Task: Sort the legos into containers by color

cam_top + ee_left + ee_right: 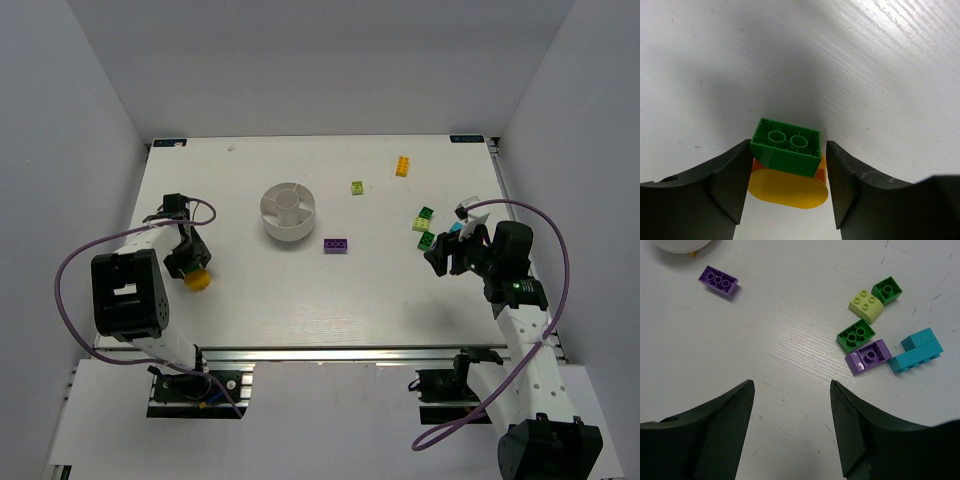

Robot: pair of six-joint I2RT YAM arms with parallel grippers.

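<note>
- Overhead view: a white table [250, 300] with a round white dish [288, 213] a little left of centre, split into wedge compartments around a central well.
- Left gripper [789, 147], at the left of the overhead view, well apart from the dish. Its jaws stand open on either side of a dark green brick [782, 151]. The left finger looks to be at the brick's edge, and a thin gap shows on the right.
- That brick sits on an orange piece [821, 172] and a rounded yellow piece [787, 189].
- Right gripper [791, 390], at the right of the overhead view. Its jaws are wide apart over bare table, holding nothing.
- Right wrist view, right side: a loose cluster of bricks. A small green brick [887, 290] touches a lime brick [867, 306]. Below them are a second green brick [855, 335] and a purple sloped brick [869, 355], with a cyan brick [916, 350] just beside.
- A purple flat brick [718, 281] lies alone, just below and right of the dish in the overhead view.
- Toward the top of the overhead view: a lone lime brick [357, 187] and an orange brick [402, 166].
</note>
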